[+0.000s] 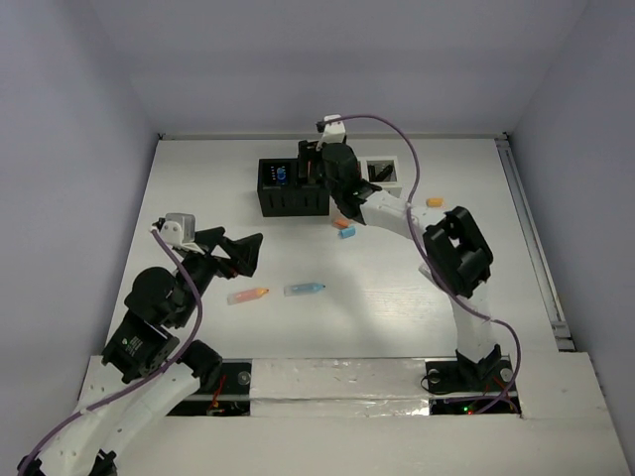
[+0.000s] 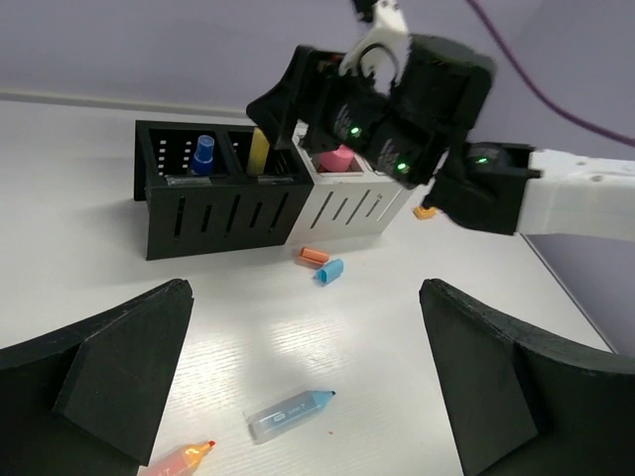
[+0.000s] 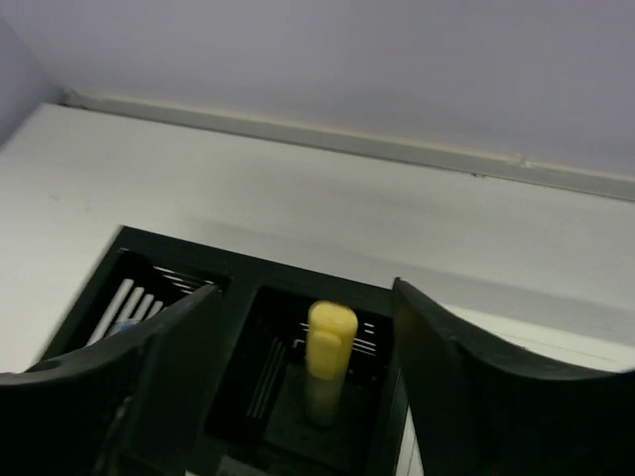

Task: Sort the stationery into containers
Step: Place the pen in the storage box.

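Left gripper (image 1: 236, 246) sits closest to the lens from above. It hangs over the left half of the table (image 1: 198, 178), jaws spread wide with nothing in them. Just to its right, an orange pen (image 1: 248, 295) and a blue-grey pen (image 1: 305, 289) lie flat toward the near edge, with a gap between them. The containers (image 1: 288, 203) stand in a row near the far edge, about mid-table, and the right gripper (image 1: 319, 161) hovers right over the black ones. An orange bit (image 1: 340, 224) and a blue bit (image 1: 345, 234) lie just in front of the row, close together. One more orange piece (image 1: 434, 202) lies on the table to the right of the row.

Left wrist cam: both black fingers (image 2: 109, 367) frame the shot, well apart. The two pens lie on the table between them, not touched. Further back, a blue marker (image 2: 203, 156) stands in the leftmost black cube, a yellow highlighter (image 2: 260, 151) in the next black one, and a pink piece (image 2: 340, 159) in the white cube beside it. The right arm hides the last cube.

Right wrist cam: it looks straight down into the black cubes. The yellow highlighter stands upright in its compartment between the two fingers (image 3: 496, 397) — jaws apart, clear gaps on both sides, so no grip on it.
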Action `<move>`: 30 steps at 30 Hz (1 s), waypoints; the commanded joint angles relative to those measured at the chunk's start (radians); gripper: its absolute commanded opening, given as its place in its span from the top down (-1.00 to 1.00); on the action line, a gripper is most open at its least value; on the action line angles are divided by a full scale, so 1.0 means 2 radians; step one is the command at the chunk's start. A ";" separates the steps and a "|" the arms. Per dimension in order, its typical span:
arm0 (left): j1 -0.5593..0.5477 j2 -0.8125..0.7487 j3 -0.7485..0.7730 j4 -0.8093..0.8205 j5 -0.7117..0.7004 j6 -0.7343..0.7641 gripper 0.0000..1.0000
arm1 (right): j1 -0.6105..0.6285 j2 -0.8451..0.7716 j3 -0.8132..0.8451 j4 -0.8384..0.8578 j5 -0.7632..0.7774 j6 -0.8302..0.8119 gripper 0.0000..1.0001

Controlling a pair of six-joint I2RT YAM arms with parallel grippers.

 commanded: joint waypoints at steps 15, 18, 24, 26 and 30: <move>0.033 0.020 -0.008 0.037 0.072 0.006 -0.69 | 0.007 -0.298 -0.295 -0.153 -0.279 0.100 1.00; 0.033 0.019 -0.008 0.037 0.078 0.005 -0.40 | 0.007 -0.356 -0.347 -0.225 -0.244 0.109 1.00; 0.037 0.019 -0.009 0.043 0.109 0.004 -0.10 | -0.037 -0.411 -0.389 -0.390 -0.077 0.161 0.92; 0.037 0.017 -0.009 0.043 0.118 0.004 -0.06 | -0.082 -0.415 -0.400 -0.402 -0.093 0.180 0.86; 0.037 0.010 -0.010 0.040 0.127 0.004 -0.04 | -0.172 -0.440 -0.437 -0.387 -0.122 0.192 0.07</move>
